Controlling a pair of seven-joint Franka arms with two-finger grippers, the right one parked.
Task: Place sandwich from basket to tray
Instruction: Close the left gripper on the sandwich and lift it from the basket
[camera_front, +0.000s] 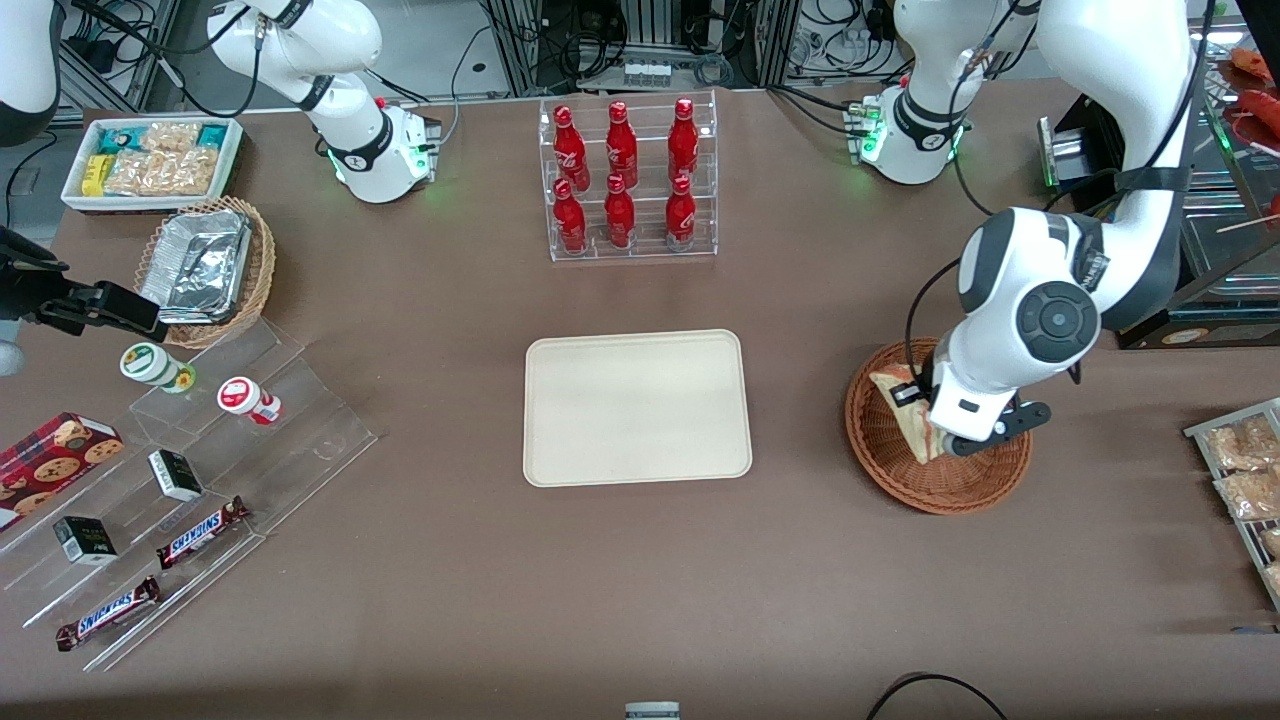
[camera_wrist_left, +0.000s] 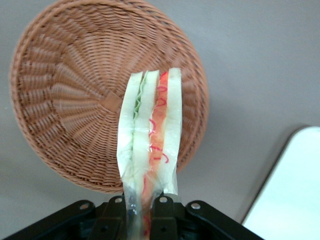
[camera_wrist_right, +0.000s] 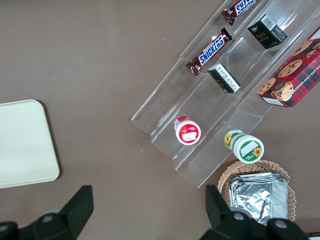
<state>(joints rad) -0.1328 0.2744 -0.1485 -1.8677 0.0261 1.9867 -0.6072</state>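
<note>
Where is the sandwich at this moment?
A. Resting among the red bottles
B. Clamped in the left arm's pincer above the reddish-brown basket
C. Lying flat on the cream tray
B: the wrist view shows the pincer shut on the sandwich, over the basket; the tray holds nothing.

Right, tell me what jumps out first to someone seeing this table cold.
The working arm's pincer hangs above the round wicker basket, shut on a wrapped sandwich lifted clear of it. Beside the basket, mid-table, lies the bare cream tray. Farther from the front camera than the tray stands a clear rack of six red bottles.
</note>
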